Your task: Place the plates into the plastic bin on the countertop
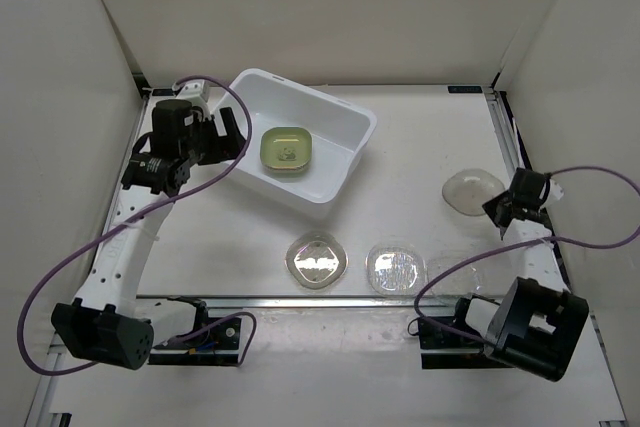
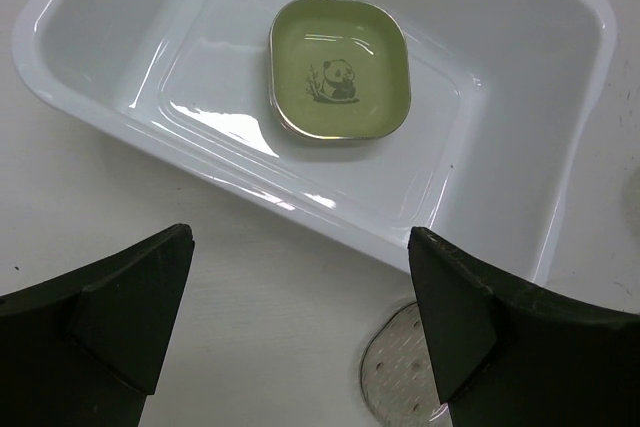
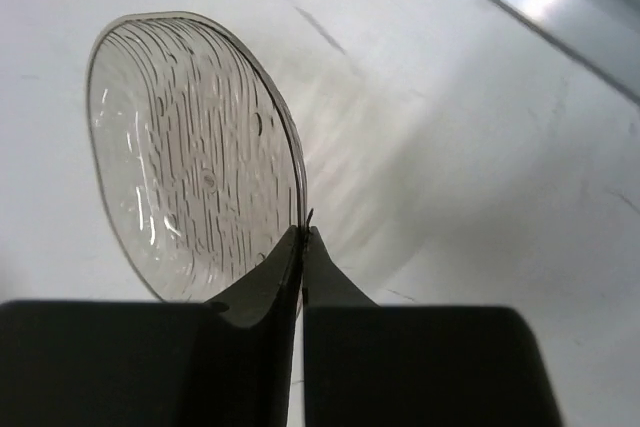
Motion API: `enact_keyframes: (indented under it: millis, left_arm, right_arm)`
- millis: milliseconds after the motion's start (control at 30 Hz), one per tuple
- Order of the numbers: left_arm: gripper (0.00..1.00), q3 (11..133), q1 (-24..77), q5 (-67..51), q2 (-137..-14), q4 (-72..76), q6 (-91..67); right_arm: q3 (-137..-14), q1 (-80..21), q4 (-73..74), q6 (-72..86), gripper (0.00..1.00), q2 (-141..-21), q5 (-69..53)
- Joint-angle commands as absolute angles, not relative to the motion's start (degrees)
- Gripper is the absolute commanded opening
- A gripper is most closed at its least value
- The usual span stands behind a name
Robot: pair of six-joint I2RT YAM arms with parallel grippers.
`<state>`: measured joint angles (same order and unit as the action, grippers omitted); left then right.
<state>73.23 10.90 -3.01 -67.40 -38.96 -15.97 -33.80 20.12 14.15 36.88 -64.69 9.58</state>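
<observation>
R gripper [image 3: 303,232] is closed on the rim of a clear plate [image 3: 190,157]. Fingers pinch its near edge, and the ribbed dish spreads ahead & to the left of the tips, tilted vs the counter [image 3: 450,127] behind it. Can't tell if the far edge touches. L gripper [image 2: 300,247] is wide open w/ nothing btwn its fingers, hanging over the near wall of the bin [image 2: 520,97]. Green plate [image 2: 340,69], rounded-square w/ panda print, lies flat on the bin floor just ahead of L gripper, roughly centred btwn its fingers. Top view: outside the bin, back toward the arm bases from both grippers, a row sits on the counter. It's a glassy plate [image 1: 317,260], a 2nd plate [image 1: 396,269] just beside it, and a faint 3rd plate [image 1: 455,269] nearest R gripper.
</observation>
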Motion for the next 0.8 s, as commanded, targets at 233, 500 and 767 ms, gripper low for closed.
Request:
enact_keyframes:
  millis: [233,500,767]
  left_arm:
    - [0.99,70.0,11.0,-4.9,-65.4,-40.8,-13.8]
    - [0.99,67.7,10.8,-4.4,-64.0,-44.6,-13.2]
    - [0.99,64.2,10.7,-5.4,-61.2,-48.2,-14.7]
  right_arm:
    - [-60.3,-3.1,7.7,20.6,0.0,-68.5,-0.7]
    - [-85.4,-25.5,5.8,13.3,0.0,-95.2,-6.1]
    - [-107.0,-32.5,9.1,21.1,0.0,-120.4,0.0]
